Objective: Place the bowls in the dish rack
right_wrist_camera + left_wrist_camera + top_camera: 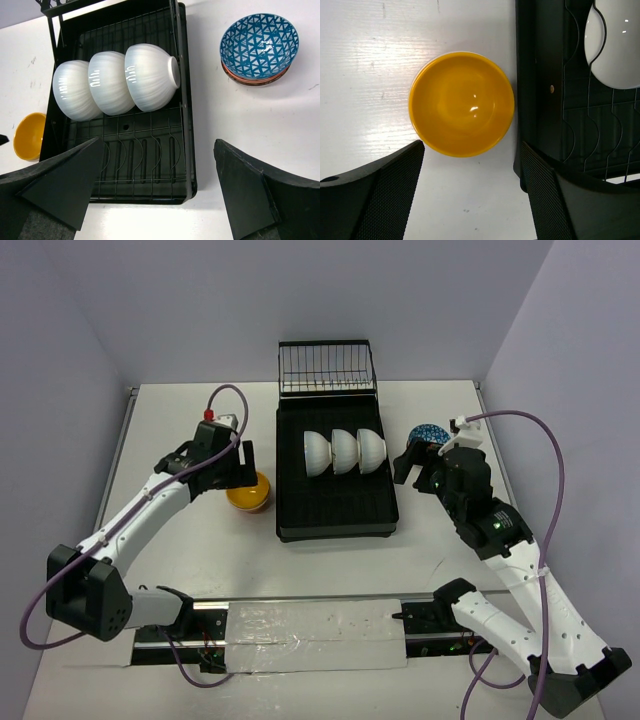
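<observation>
Left end effector [247, 468] spread wide, hovering over the yellow bowl [461, 104] on the worktop [370, 75], just beside the dish rack [185, 125]. Right end effector [413, 468] wide too, holding nothing. Three white bowls [107, 82] stand on edge in the rack, blue patterned bowls [259, 45] stacked to its right.

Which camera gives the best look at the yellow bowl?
The left wrist view: the yellow bowl fills the middle, whole rim and inside visible. The top external view shows it small, partly under the left hand. The right wrist view shows it small at the left edge.
</observation>
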